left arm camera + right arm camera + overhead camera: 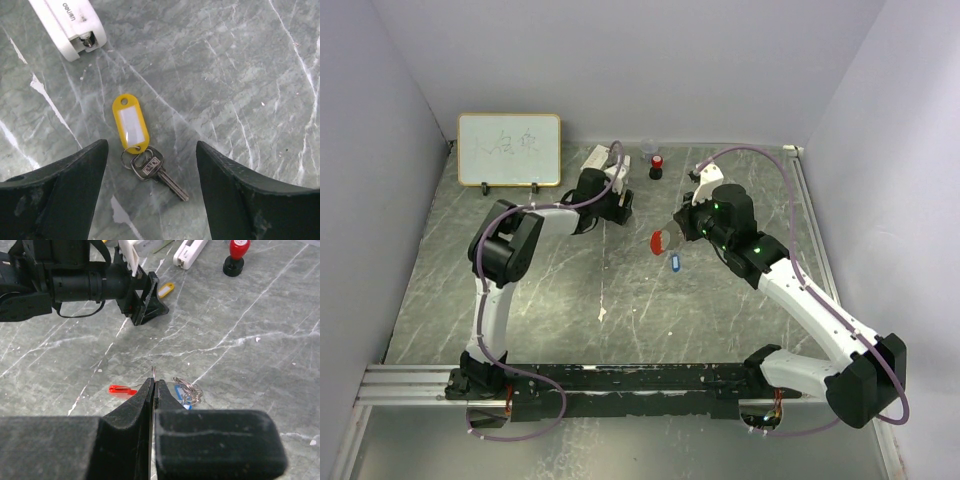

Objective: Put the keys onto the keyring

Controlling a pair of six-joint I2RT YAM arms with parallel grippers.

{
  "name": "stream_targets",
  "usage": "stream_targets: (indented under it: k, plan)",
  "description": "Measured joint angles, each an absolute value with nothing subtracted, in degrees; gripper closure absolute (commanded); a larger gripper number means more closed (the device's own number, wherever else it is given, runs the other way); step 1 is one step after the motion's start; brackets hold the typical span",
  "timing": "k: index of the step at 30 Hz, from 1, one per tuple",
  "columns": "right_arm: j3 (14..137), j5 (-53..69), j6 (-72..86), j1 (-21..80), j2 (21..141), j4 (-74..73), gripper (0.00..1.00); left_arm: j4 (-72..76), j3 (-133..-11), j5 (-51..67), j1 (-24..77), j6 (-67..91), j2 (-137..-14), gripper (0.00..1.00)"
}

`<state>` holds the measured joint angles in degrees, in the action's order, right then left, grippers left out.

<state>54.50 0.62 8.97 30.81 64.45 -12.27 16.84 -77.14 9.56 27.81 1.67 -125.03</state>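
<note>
While my right tool (pixel 154 384) pinches the keyring (pixel 120 389) by its thin loop at the top view's centre, blue key (pixel 675 263) just below, my left tool (pixel 151 150) gapes wide over a yellow-tagged key (pixel 150 167) on the table (pixel 240 75).

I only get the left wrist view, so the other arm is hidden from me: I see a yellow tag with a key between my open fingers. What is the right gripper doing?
Observer: The right gripper is shut on a thin silvery loop that pokes up between its fingertips.
Operator: Where is the red tag?
Observer: The red tag sits right at that gripper in the top view, with a blue key just below it in that picture.
Operator: Anything on the far side that I'm missing?
Observer: A red-and-black cylinder stands upright, farther back than the right gripper.
</note>
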Motion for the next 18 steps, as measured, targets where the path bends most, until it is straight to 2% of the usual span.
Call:
stream_targets:
  k: [18]
  plan:
    - [54.08,0.62,8.99,30.44,64.42,-12.27,1.0,16.45,-77.93,5.15,29.41,0.16,-125.8,0.73]
